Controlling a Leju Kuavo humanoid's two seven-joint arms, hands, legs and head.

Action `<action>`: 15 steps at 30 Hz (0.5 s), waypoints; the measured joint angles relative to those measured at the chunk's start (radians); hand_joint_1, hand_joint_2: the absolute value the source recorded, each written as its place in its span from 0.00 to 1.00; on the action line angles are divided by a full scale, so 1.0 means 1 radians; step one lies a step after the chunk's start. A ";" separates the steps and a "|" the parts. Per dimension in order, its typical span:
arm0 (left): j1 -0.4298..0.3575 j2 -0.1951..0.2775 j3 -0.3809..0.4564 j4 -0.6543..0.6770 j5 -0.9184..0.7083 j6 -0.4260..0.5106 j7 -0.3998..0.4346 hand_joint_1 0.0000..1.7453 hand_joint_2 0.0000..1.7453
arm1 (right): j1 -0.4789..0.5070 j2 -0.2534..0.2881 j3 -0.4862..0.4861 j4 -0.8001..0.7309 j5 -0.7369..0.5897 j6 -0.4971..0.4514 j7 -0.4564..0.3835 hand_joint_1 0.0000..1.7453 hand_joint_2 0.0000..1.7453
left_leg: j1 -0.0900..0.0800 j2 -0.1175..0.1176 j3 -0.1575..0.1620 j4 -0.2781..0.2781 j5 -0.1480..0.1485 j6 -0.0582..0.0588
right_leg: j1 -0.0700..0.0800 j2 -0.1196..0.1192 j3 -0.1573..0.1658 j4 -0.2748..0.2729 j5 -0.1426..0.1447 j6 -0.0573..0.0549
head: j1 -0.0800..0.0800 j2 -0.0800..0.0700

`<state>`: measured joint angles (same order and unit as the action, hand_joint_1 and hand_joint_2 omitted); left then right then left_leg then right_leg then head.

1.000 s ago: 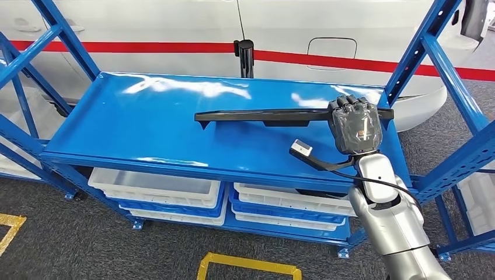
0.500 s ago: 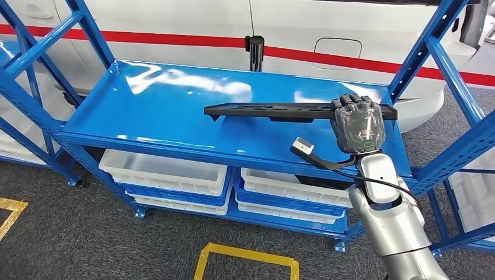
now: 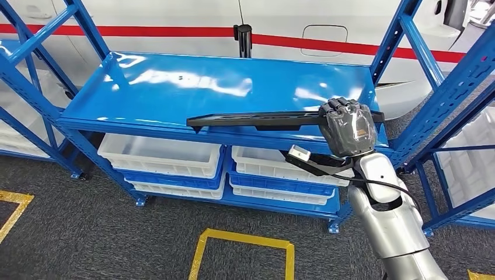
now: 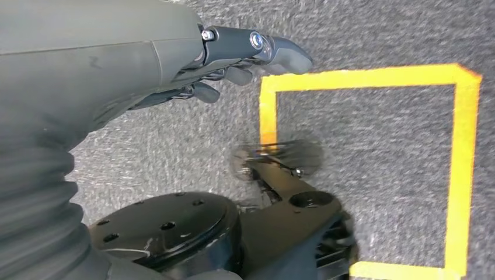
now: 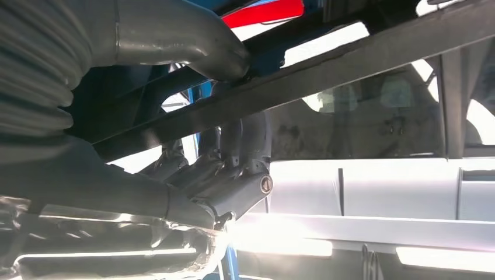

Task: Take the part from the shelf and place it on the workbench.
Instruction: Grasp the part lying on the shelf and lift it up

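My right hand (image 3: 348, 127) is wrapped round one end of the long black part (image 3: 257, 119), held just off the blue shelf's (image 3: 175, 93) front edge — it could droop or clip an upright. Left hand (image 4: 233, 55) hangs over the floor, fingers loosely apart, holding nothing.

My right hand (image 3: 348, 127) covers the right end of the long black part (image 3: 257, 119); where my fingers meet it is hidden. From the right wrist, the part (image 5: 327, 73) runs past the right edge. My left hand (image 4: 233, 55) is cut off at the frame edge. White bins (image 3: 166, 157) sit half hidden under the shelf (image 3: 175, 87).
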<state>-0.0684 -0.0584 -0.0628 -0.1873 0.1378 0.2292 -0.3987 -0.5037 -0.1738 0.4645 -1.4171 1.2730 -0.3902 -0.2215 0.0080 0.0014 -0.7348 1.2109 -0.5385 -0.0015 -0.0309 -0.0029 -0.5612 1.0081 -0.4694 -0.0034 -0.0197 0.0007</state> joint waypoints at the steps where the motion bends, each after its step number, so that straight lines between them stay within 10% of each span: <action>1: 0.000 0.000 0.000 0.000 -0.001 -0.001 0.000 0.00 1.00 | 0.002 0.000 0.002 -0.003 -0.009 0.003 -0.008 0.77 1.00 | 0.002 0.000 -0.007 0.055 -0.023 -0.002 | 0.002 0.000 -0.012 0.001 0.010 0.000 | 0.000 0.000; 3: 0.000 0.000 0.000 0.000 -0.002 -0.002 0.001 0.00 1.00 | 0.007 0.000 0.007 -0.011 -0.034 0.012 -0.026 0.77 1.00 | 0.005 0.000 0.026 0.069 -0.005 0.000 | 0.006 0.000 -0.034 0.002 0.027 0.002 | 0.000 0.000; 8: -0.008 0.005 0.000 0.000 -0.008 -0.002 0.005 0.00 1.00 | 0.014 0.002 0.018 -0.056 -0.096 0.047 -0.075 0.77 1.00 | -0.007 -0.006 0.234 -0.211 0.024 0.029 | 0.007 0.001 -0.063 -0.001 0.067 0.022 | 0.000 0.000; 12: -0.010 0.006 0.000 0.000 -0.010 -0.002 0.009 0.00 1.00 | 0.020 0.004 0.029 -0.079 -0.106 0.055 -0.084 0.77 1.00 | -0.014 -0.001 0.223 -0.235 0.060 0.054 | 0.006 0.000 -0.075 0.003 0.072 0.042 | -0.002 0.000; 15: -0.012 0.006 0.000 0.000 -0.010 -0.002 0.010 0.00 1.00 | 0.024 0.000 0.035 -0.085 -0.107 0.055 -0.085 0.77 1.00 | -0.011 0.003 0.179 -0.244 0.104 0.070 | 0.009 0.001 -0.128 0.145 -0.053 0.024 | 0.002 0.000</action>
<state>-0.0803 -0.0520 -0.0624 -0.1874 0.1278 0.2274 -0.3892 -0.4795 -0.1734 0.4996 -1.5017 1.1659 -0.3353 -0.3063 -0.0030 0.0049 -0.5558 0.9673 -0.4346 0.0680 -0.0219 -0.0018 -0.6895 1.1528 -0.5229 0.0209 -0.0173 0.0007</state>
